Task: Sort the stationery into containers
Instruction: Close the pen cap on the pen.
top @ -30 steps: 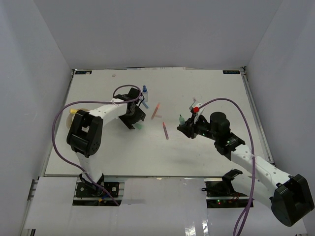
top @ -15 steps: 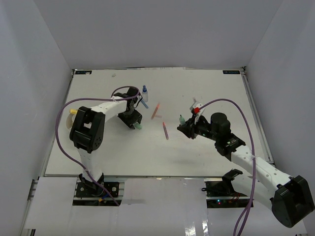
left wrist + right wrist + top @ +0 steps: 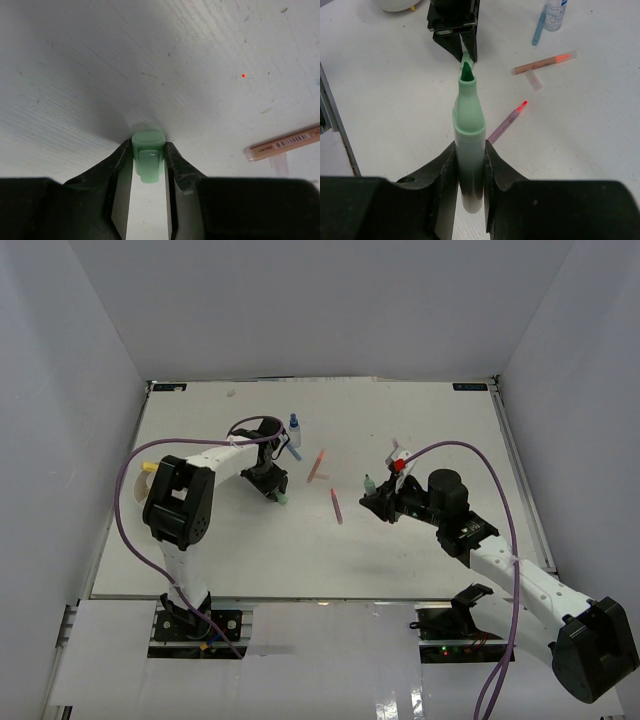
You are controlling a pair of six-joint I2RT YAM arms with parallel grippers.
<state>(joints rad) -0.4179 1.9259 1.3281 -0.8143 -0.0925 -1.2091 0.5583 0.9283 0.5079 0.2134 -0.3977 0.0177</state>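
The right end effector (image 3: 469, 150) pinches a green marker (image 3: 468, 110), its tip bare. A pink pen (image 3: 507, 122) lies beside it on the tabletop (image 3: 395, 100). Beyond the tip, the left end effector (image 3: 148, 147) squeezes a green cap (image 3: 148, 160) against the tabletop. Farther off lie a pencil (image 3: 545, 61), a blue pen (image 3: 538, 29), a bottle (image 3: 555, 9) and the dish (image 3: 395, 5).

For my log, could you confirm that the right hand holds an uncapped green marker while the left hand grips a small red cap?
Not quite: the small plastic cap in the left hand is pale green, not red, as the left wrist view shows; the rest stands.
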